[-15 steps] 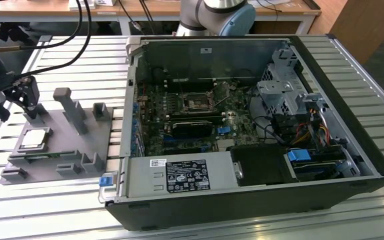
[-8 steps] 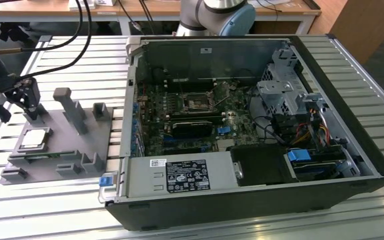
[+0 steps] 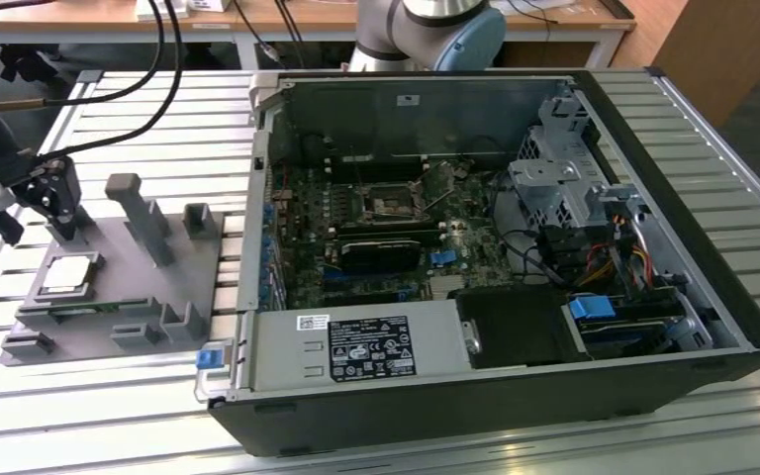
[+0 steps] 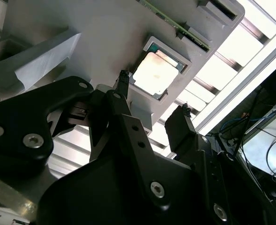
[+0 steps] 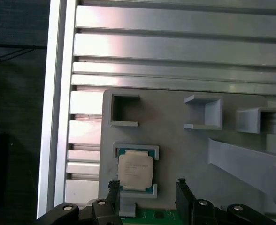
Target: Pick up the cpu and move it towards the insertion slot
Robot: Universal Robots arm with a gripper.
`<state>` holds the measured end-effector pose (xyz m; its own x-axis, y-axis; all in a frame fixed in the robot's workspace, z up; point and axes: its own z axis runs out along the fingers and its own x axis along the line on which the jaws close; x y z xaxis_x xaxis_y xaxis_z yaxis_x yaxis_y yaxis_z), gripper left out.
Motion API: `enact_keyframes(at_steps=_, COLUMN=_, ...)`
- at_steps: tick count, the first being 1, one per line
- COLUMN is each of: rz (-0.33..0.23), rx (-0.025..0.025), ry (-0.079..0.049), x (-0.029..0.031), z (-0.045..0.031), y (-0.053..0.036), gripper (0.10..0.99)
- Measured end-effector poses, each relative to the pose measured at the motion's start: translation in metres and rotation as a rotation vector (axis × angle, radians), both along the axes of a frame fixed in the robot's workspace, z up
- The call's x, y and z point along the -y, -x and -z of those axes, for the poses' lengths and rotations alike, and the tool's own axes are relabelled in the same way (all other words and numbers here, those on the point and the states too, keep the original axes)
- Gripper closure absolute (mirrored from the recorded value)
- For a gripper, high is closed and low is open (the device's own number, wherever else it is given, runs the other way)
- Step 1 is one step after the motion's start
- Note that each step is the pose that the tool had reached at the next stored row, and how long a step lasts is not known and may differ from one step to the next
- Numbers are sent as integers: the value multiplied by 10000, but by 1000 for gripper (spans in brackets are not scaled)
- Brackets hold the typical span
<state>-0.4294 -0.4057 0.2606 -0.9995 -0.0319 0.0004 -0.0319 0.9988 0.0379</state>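
While the claw (image 5: 147, 185) is held open and empty beside it, one cpu (image 5: 135, 171) is seated in the grey fixture's (image 5: 175, 140) recess; one insertion slot (image 3: 391, 204) is seen inside the case (image 3: 486, 408).

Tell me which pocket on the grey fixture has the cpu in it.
The shallow framed recess closest to the open gripper holds the cpu; the three taller walled pockets beyond it stand empty.

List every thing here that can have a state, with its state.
cpu: lying flat in a recess of the grey fixture, not gripped.
gripper: open, fingers apart, holding nothing, close to the cpu.
insertion slot: dark, no cpu in it.
computer case: on its side, panel off, inside exposed.
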Motion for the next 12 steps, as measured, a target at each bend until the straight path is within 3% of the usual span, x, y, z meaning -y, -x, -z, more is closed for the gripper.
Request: enact_keyframes(at_steps=12, rz=-3, rx=1, ry=-1, x=1, z=75, y=5, gripper=498)
